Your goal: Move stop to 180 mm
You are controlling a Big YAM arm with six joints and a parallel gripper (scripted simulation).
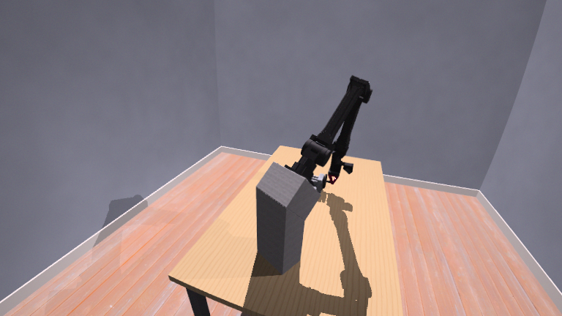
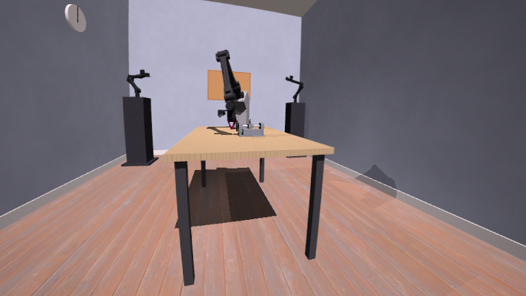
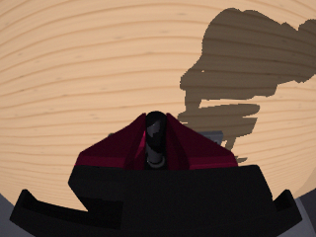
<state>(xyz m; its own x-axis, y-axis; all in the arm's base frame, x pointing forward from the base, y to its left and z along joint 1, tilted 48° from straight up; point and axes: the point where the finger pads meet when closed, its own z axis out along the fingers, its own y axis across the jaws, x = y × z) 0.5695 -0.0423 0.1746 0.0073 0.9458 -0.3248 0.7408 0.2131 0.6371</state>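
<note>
The handwheel (image 1: pixel 319 180) sits at the end of the grey stop (image 2: pixel 252 129), and the end effector (image 1: pixel 332 178) squeezes its dark knob (image 3: pixel 156 140) from above.

table (image 2: pixel 248 149) wood, dark legs | on it: grey stop fixture (image 2: pixel 251 129) | arm base (image 1: pixel 298 166)

Top view high behind table (image 1: pixel 232 230), exterior low and far (same table), wrist straight down

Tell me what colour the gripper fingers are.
Dark red fingers, clearest in the wrist view, shut on the handwheel's black handle.
</note>
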